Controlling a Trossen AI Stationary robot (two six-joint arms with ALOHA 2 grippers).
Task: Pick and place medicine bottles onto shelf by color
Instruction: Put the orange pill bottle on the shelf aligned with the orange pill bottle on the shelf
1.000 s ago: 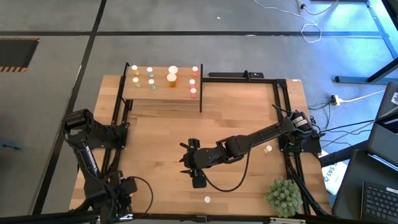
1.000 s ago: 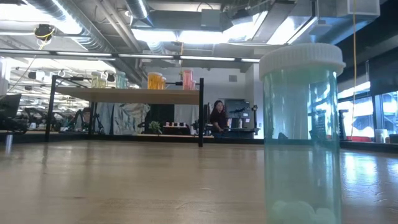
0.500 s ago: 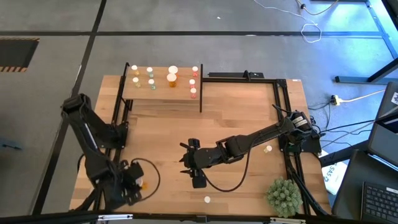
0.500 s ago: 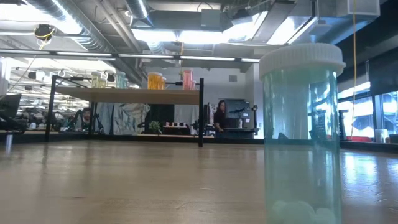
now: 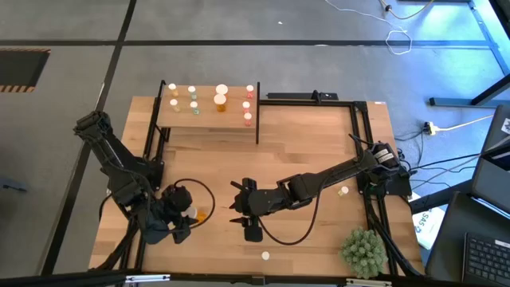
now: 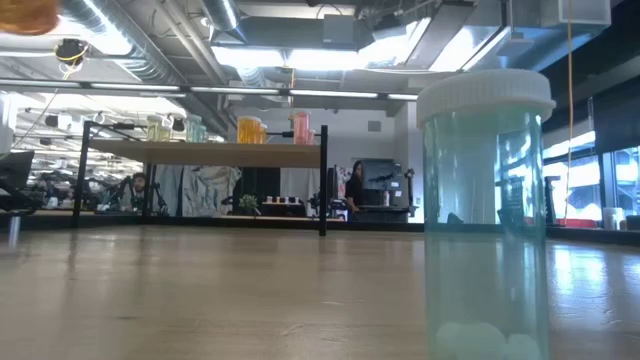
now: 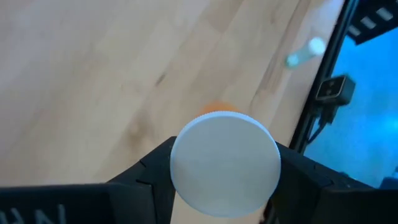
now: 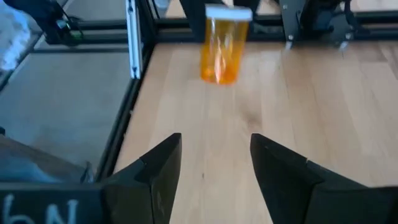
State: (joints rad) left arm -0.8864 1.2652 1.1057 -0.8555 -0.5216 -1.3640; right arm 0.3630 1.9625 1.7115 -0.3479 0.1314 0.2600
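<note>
Pale matt wooden tabletop (image 5: pixel 319 151)

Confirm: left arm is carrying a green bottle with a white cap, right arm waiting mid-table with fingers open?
Not quite: the bottle in the left gripper is orange, not green. The left wrist view shows orange under its white cap, and the right wrist view shows its orange body. The rest holds: the right gripper waits mid-table with fingers open.

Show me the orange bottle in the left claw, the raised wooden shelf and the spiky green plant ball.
orange bottle with white cap (image 7: pixel 225 164), left wrist view, on its cap.
raised wooden shelf (image 5: pixel 209 119), high view, bare front boards.
spiky green plant ball (image 5: pixel 364 250), high view, its middle.
</note>
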